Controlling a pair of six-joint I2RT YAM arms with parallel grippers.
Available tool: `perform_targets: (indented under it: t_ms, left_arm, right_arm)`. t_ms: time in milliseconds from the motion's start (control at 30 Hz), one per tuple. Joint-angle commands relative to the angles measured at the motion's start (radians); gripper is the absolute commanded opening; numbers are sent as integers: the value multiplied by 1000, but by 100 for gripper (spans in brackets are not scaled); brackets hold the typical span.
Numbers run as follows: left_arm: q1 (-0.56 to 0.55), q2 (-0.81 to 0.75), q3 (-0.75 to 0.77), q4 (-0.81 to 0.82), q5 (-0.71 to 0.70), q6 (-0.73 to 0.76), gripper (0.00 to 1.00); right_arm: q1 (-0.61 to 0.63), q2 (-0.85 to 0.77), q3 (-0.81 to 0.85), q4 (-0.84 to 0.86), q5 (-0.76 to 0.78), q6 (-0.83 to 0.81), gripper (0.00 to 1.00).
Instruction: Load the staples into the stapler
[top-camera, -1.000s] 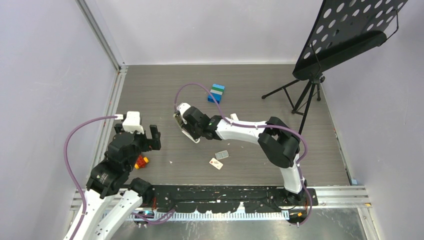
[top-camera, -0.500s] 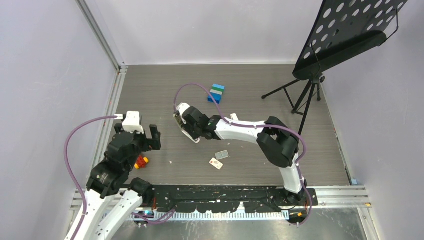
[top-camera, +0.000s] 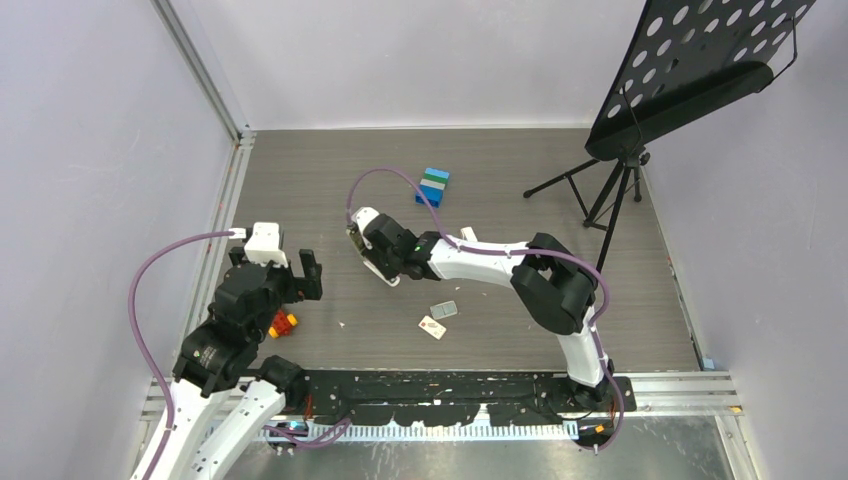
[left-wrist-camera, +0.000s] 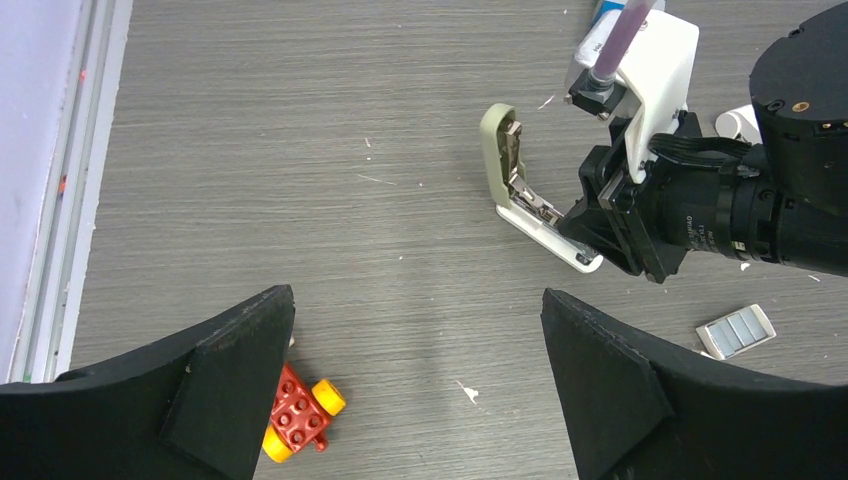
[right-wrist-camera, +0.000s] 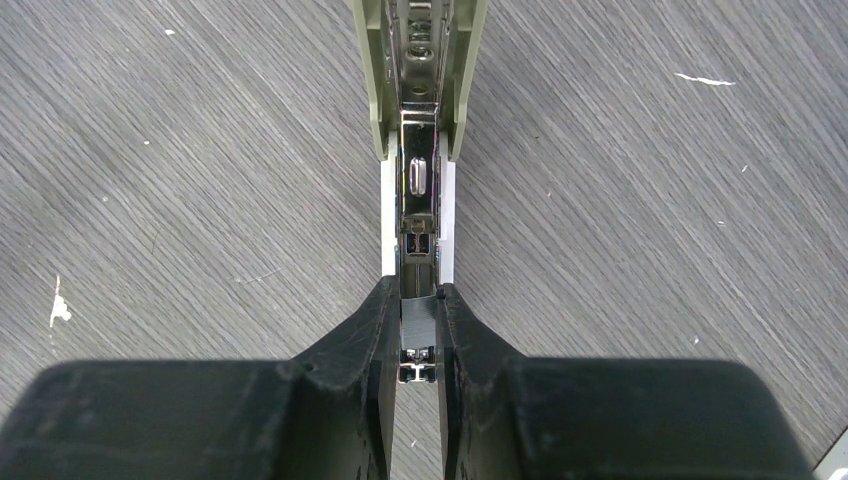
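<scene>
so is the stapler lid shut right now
No, the stapler has its olive top swung up off the white base, baring the metal channel.

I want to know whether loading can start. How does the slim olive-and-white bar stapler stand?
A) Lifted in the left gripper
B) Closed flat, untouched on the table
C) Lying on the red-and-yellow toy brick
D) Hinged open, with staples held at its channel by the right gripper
D: the olive-and-white bar stapler has its olive top swung up off the white base, and the right gripper is holding a short strip of staples at its open channel.
</scene>
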Motion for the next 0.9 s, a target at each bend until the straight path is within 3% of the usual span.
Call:
perform_targets:
  t_ms: [0,867]
  left_arm:
    - [11,-8,-5,53,18,5,97]
    - [26,-10,-7,57,41,3,97]
  right_arm:
    - [7,12,46,24,13,-13,17]
    - [32,28,51,5,76,-55,17]
